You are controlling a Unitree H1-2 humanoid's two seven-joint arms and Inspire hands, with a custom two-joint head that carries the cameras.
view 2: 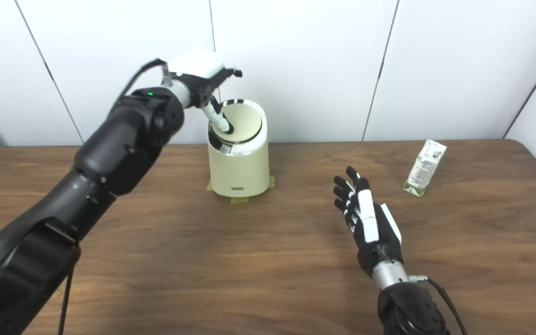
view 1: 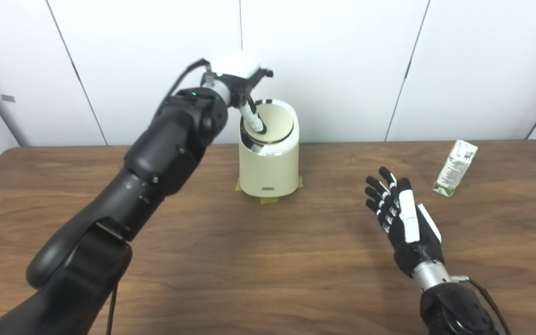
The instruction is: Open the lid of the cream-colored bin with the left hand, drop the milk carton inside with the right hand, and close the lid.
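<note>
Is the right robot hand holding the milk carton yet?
No, the right robot hand is open and empty; the milk carton stands apart on the table.

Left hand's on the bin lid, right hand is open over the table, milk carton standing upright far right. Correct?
Yes. The milk carton is standing upright on the table; both eye views show it. The rest holds: the left hand has a finger down on the lid of the bin, and the right hand is open, holding nothing.
</note>
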